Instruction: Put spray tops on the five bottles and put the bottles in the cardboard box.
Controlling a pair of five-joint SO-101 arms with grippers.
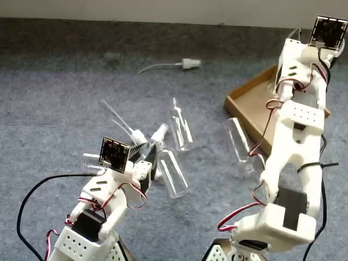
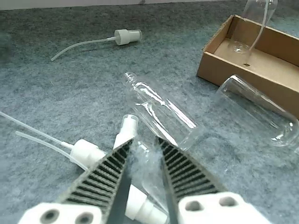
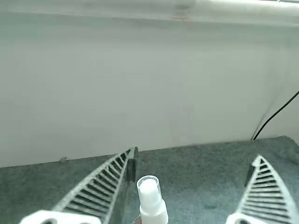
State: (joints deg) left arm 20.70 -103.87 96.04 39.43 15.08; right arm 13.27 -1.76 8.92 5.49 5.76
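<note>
Cardboard box (image 1: 247,95) half hidden behind right arm (image 1: 296,125).

I see grey carpet (image 1: 54,109) under everything. My left fingers (image 2: 107,172) are nearly shut, with loose spray tops (image 2: 86,151) just beside them. Just past the fingertips an open bottle (image 2: 159,109) lies flat, with another spray top (image 2: 127,36) farther on. The cardboard box (image 2: 219,60) sits to their right.
</note>
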